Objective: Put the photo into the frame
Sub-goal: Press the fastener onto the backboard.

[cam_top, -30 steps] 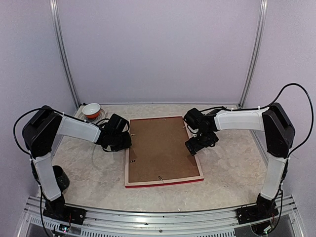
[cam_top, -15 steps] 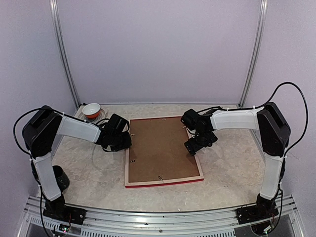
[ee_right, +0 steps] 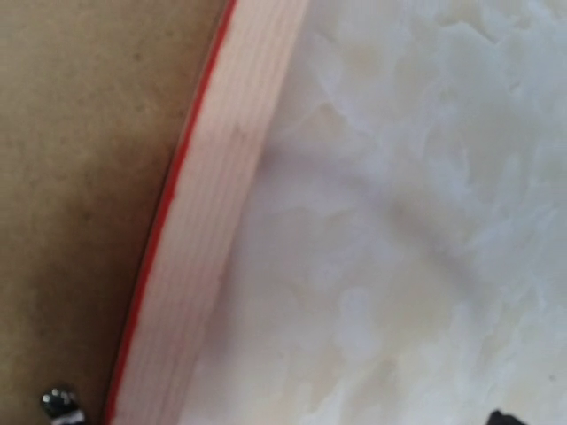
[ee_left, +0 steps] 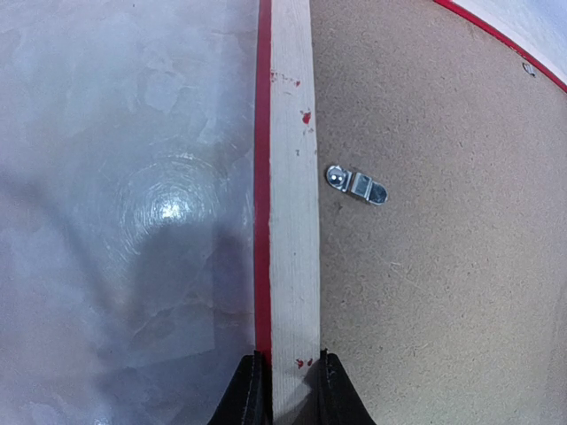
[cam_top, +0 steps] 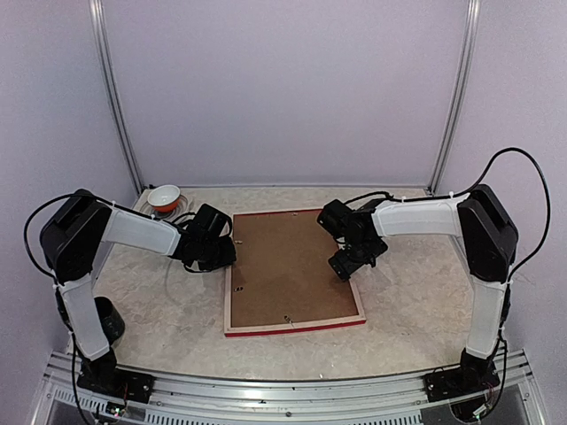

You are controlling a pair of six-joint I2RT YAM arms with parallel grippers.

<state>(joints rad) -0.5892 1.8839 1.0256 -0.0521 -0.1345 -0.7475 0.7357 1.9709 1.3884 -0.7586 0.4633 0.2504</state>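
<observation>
The left arm reaches in low from its side, and the left gripper is pinched narrowly on the left rail of the frame, which lies face down on the table with its brown backing board up. The right arm stretches inward, and the right gripper is spread wide, holding nothing, above the frame's right rail.

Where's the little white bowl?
In the top view, the bowl sits in the far left corner of the table, left of the frame.
</observation>
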